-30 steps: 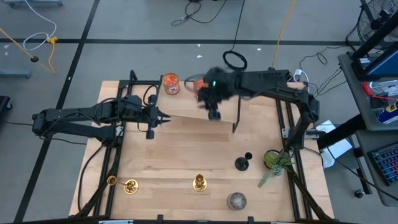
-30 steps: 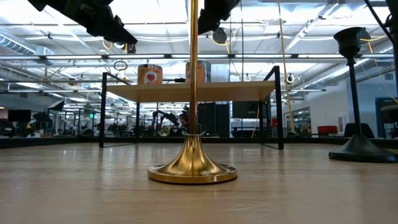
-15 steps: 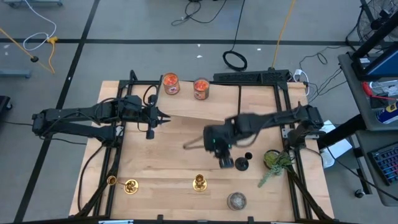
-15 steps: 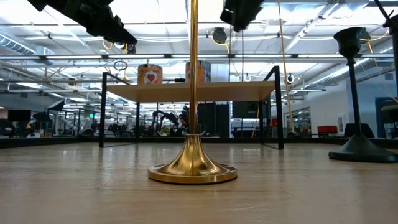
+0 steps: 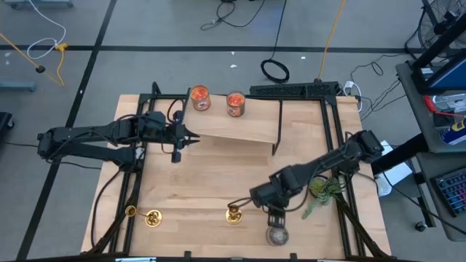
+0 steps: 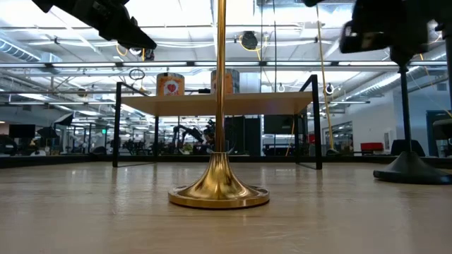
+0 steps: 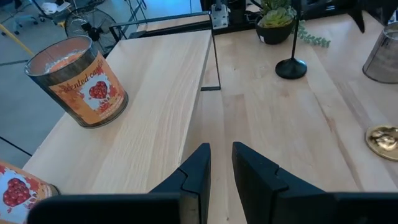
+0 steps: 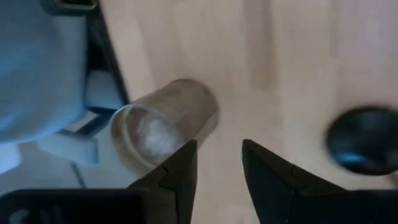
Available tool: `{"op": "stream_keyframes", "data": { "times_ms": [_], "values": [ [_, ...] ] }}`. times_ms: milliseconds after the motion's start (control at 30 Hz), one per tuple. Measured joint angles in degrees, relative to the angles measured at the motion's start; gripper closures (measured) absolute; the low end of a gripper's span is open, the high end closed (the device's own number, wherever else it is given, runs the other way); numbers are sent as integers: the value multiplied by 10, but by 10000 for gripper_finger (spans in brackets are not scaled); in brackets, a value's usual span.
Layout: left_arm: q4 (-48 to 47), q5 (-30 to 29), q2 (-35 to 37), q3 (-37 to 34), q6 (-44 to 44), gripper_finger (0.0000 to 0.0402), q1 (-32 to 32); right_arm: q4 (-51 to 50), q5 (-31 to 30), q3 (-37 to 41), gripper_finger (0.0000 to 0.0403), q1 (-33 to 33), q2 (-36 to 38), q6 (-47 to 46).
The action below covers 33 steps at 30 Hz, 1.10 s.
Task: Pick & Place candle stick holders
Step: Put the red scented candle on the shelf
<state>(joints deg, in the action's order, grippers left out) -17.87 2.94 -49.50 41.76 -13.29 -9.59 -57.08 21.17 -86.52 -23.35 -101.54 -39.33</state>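
- While the left gripper [image 5: 191, 139] waits by the raised wooden shelf [image 5: 240, 129] with fingers slightly parted and empty, the right gripper [image 5: 275, 218] hovers, parted, above one grey glass jar candle [image 5: 277, 235].
- Two brass-gold candle stick holders [image 5: 233, 213] [image 5: 152, 217] stand near the table's front edge; one black candle stick holder [image 7: 291, 65] stands beside the potted plant [image 7: 276, 23].
- Two orange jar candles [image 5: 199, 97] [image 5: 235, 103] sit on the shelf; one label reads "scented candle".

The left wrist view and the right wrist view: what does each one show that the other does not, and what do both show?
Only the left wrist view shows two orange jar candles on a raised wooden shelf, a potted plant and the edge of a gold holder base, past the open left gripper. Only the right wrist view shows the open right gripper up close. Both show the right gripper, the grey glass jar and the black candle stick holder.
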Motion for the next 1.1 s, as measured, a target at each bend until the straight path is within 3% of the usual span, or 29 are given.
{"op": "stream_keyframes", "data": {
  "times_ms": [300, 600, 800, 967, 1100],
  "values": [
    [-1, 0, 0, 0, 2, 328, 0, 44, 3, 32, 282, -6, 0, 9],
    [-3, 0, 0, 0, 1, 328, 0, 62, 91, 44, 283, -5, 0, 5],
    [-3, 0, 0, 0, 0, 328, 0, 31, 85, 44, 283, -16, 20, -3],
    [-1, 0, 0, 0, 1, 328, 0, 41, 6, 44, 283, -9, 47, 9],
    [1, 0, 0, 0, 0, 328, 0, 40, -18, 44, 283, -3, 62, 6]
  ]
}}
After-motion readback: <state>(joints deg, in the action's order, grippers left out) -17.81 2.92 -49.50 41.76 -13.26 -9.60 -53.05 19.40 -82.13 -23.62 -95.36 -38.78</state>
